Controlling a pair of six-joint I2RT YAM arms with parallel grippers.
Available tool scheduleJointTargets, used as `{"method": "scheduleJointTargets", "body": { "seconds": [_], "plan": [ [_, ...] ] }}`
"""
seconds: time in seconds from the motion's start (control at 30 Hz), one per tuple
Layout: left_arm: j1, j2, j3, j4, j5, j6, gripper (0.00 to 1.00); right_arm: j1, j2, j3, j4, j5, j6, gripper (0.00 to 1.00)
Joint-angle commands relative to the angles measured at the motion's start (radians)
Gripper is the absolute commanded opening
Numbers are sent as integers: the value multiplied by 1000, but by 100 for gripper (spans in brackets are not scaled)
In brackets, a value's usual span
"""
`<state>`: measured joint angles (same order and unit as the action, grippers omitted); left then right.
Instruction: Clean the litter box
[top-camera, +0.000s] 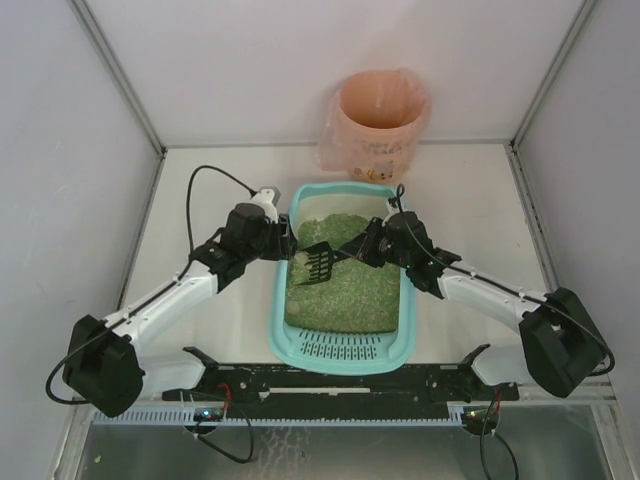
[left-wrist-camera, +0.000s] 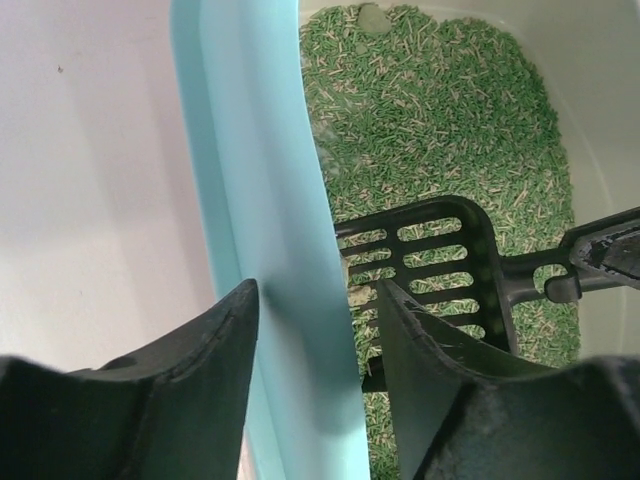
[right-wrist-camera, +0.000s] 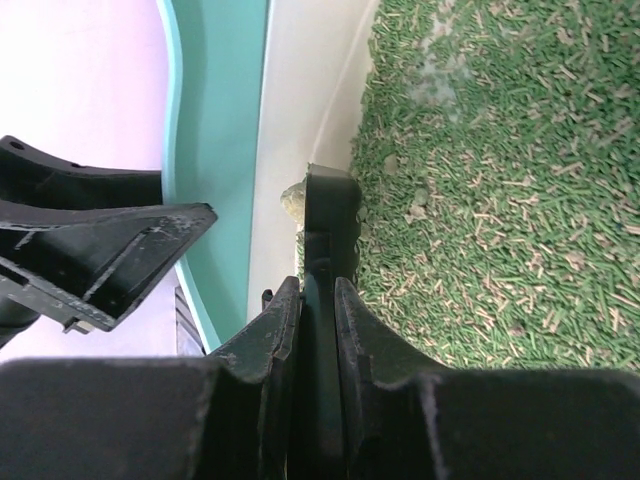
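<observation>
Top external view showed me the litter box (top-camera: 335, 362) at the middle of the table (top-camera: 210, 190), its slotted grate end nearest the arm bases and a bed of green litter (top-camera: 345, 290) filling the rest. A pink-bagged bin (top-camera: 375, 120) stood just beyond its far end. The left gripper (top-camera: 283, 242) sat at the box's left rim. The right gripper (top-camera: 365, 245) reached in from the other side, holding a black slotted scoop (top-camera: 318, 262) over the litter near the left wall.

Left wrist view gave me the left gripper (left-wrist-camera: 315, 300) with its fingers apart, straddling the teal rim of the litter box (left-wrist-camera: 260, 180): one finger outside the wall, the other inside. A gap showed at the inner finger, so I saw no clamp. The scoop (left-wrist-camera: 430, 260) lay over the litter (left-wrist-camera: 430, 110) just past the inner finger.

Right wrist view showed the right gripper (right-wrist-camera: 317, 300) pinched tight on the handle of the scoop (right-wrist-camera: 330, 215). A small pale lump (right-wrist-camera: 293, 198) sat at the scoop's far end, against the box's inner wall.
</observation>
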<state>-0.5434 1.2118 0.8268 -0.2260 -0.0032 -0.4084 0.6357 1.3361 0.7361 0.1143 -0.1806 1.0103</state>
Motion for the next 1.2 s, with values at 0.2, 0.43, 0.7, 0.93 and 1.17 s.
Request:
{"method": "scheduleJointTargets", "body": {
  "seconds": [0.2, 0.43, 0.7, 0.93, 1.17],
  "plan": [
    [-8, -103, 109, -32, 31, -6, 71, -42, -197, -59, -14, 22, 1, 0],
    [-5, -207, 194, -164, -62, 19, 79, -112, -370, -160, 16, -42, 19, 0],
    [50, -328, 226, -321, -151, 96, 84, -246, -528, -307, 197, -242, 189, 0],
    [157, -354, 155, -306, -122, 86, 84, -332, -611, -394, 206, -261, 257, 0],
    [185, -335, 136, -282, -33, 88, 84, -403, -582, -383, 208, -371, 249, 0]
  ]
}}
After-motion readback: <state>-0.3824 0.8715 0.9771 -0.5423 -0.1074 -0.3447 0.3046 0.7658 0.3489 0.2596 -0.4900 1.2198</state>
